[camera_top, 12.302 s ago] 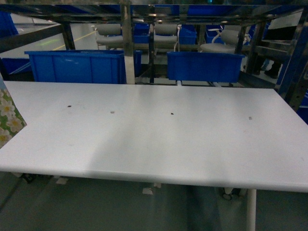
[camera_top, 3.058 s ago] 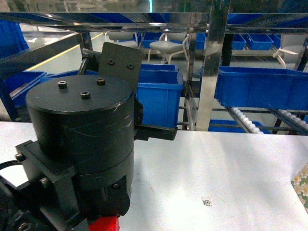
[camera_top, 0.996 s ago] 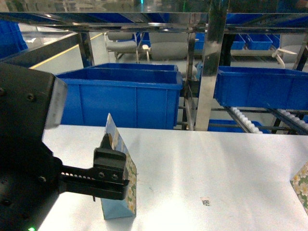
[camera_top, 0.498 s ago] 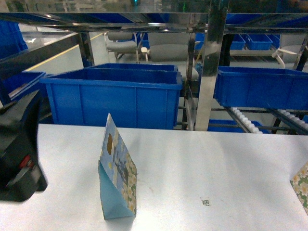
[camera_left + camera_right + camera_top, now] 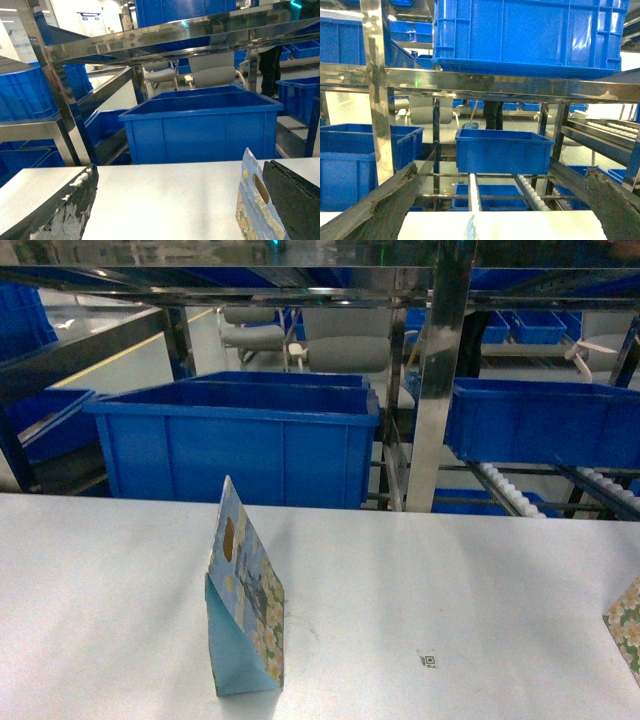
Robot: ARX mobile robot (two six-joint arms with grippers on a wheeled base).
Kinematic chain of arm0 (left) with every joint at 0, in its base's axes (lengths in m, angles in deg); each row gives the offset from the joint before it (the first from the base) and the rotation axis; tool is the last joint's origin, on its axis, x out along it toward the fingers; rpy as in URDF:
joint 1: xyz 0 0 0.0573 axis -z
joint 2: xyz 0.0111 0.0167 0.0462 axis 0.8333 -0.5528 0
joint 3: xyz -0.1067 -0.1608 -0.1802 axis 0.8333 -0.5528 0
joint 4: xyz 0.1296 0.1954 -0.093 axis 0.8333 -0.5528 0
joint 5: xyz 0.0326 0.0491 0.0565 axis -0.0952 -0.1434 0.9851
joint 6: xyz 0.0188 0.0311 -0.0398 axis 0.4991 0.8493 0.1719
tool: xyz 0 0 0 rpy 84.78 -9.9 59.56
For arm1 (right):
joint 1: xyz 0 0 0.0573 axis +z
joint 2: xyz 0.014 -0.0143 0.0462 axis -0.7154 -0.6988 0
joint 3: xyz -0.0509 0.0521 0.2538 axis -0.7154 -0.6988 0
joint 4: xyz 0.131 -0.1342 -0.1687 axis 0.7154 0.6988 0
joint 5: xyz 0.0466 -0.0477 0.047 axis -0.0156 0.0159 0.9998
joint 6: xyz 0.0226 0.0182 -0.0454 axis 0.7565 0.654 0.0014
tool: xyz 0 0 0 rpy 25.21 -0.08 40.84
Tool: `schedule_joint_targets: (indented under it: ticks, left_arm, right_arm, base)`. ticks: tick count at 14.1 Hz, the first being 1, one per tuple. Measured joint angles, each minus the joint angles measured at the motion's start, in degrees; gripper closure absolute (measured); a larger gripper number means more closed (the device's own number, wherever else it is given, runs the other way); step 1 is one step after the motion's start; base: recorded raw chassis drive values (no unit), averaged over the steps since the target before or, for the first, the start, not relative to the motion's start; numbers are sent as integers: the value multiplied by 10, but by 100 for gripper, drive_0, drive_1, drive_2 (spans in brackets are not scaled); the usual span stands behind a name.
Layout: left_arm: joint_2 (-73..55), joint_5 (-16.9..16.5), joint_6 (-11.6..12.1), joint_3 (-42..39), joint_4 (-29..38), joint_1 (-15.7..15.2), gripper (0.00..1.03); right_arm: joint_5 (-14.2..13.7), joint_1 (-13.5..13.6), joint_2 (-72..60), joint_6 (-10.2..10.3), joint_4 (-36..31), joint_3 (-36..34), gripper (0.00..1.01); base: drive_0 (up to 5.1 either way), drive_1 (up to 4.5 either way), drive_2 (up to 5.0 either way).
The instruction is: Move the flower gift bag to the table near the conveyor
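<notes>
The flower gift bag (image 5: 245, 605) stands upright on the white table (image 5: 480, 580), left of centre, nothing holding it. Behind the table's far edge runs the steel conveyor (image 5: 437, 370), with white rollers at the right. Neither gripper shows in the head view. In the left wrist view my left gripper (image 5: 180, 202) is open, and the bag (image 5: 252, 205) stands just inside its right finger (image 5: 295, 200), apart from the left one. My right gripper (image 5: 495, 210) is open too. Only the bag's top edge (image 5: 471, 231) peeks up low between its fingers, with conveyor rollers (image 5: 532, 189) beyond.
Large blue bins (image 5: 245, 440) sit on the rack behind the table; another (image 5: 545, 420) is at the right. A second flowered bag (image 5: 625, 625) pokes in at the right edge. A small black code mark (image 5: 428, 660) lies on the tabletop.
My left gripper let go of the bag and drew back to the left, out of the head view. The bag stays standing where it was set down.
</notes>
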Motion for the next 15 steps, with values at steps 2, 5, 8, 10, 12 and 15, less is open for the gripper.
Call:
schedule_joint_targets:
  ticks: [2, 5, 8, 10, 12, 15]
  left_arm:
    - [91, -102, -57, 0, -143, -54, 25]
    - [312, -264, -104, -1, -344, -205, 94]
    - [370, -315, -106, -1, -402, -255, 101]
    - [408, -391, -106, -1, -438, -325, 101]
    - [428, -405, -108, -1, -456, -344, 101]
    - [522, -405, -108, 0, -556, -342, 101]
  right_arm:
    - [37, -6, 42, 1, 129, 19, 11]
    - [-11, 79, 199, 3, 309, -3, 81]
    - [-24, 100, 256, 3, 370, -4, 99]
    - [-24, 101, 292, 4, 409, -4, 99]
    - [-24, 101, 324, 3, 439, -4, 99]
    - [-24, 101, 351, 4, 466, -4, 99]
  base:
    - [0, 0, 0]
    - [0, 0, 0]
    - [0, 0, 0]
    - [0, 0, 0]
    - [0, 0, 0]
    - [0, 0, 0]
